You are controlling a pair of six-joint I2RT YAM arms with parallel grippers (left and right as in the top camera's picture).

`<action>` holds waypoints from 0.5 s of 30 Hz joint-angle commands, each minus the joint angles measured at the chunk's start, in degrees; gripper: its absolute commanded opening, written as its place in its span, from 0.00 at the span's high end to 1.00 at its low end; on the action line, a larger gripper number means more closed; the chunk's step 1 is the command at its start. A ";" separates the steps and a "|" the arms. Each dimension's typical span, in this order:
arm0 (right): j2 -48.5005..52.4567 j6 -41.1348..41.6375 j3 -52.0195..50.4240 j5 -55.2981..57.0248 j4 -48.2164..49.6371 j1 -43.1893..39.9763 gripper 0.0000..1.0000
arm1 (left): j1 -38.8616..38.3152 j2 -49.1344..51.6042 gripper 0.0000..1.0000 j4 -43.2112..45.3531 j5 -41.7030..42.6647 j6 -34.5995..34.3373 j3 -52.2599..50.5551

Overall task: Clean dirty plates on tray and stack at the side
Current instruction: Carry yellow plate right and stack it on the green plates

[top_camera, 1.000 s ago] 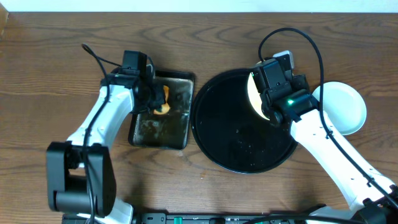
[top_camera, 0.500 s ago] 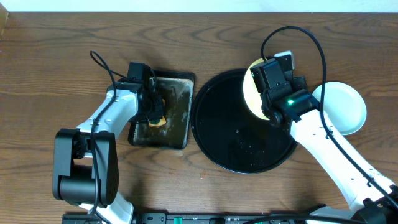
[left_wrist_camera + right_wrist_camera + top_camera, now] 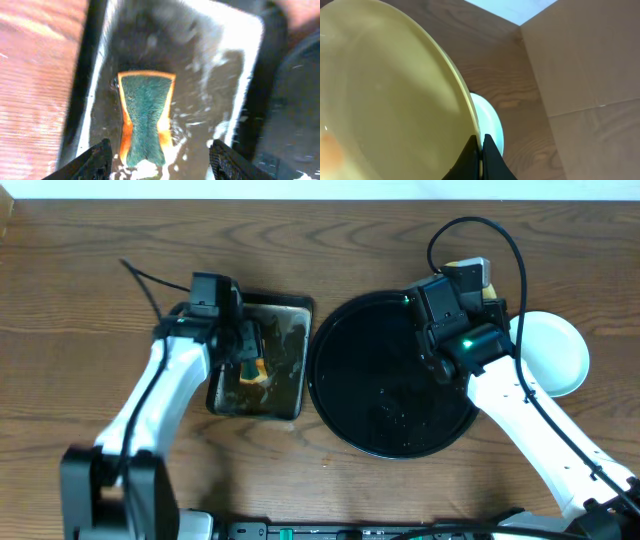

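Over far rim of tray (image 3: 345, 415), right gripper (image 3: 481, 150) pinches yellow plate (image 3: 385, 100) upright; left gripper (image 3: 160, 162) wide above sponge (image 3: 145, 117).

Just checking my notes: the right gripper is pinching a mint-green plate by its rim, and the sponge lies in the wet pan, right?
No. The plate pinched by the right gripper is pale yellow, not mint-green; the right wrist view shows it. The rest holds.

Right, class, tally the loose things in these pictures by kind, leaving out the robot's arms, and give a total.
Trays and pans: 2, the black tray and the metal pan.
Plates: 2, the yellow plate pinched in the right hand and the pale plate beside the tray.
Sponges: 1, the sponge lying in the pan.
Total: 5.
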 commanded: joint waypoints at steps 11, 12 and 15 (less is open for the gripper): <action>-1.07 -2.95 0.09 7.41 1.07 -0.13 0.99 | 0.39 -7.93 0.36 -0.74 -0.79 0.31 0.35; -1.07 -2.78 0.09 7.26 1.05 -0.13 0.99 | 0.39 -7.93 0.36 -0.83 -0.79 0.31 0.35; -1.07 -1.38 0.09 5.35 0.94 -0.15 0.99 | 0.39 -7.93 0.36 -1.75 -0.81 0.33 0.35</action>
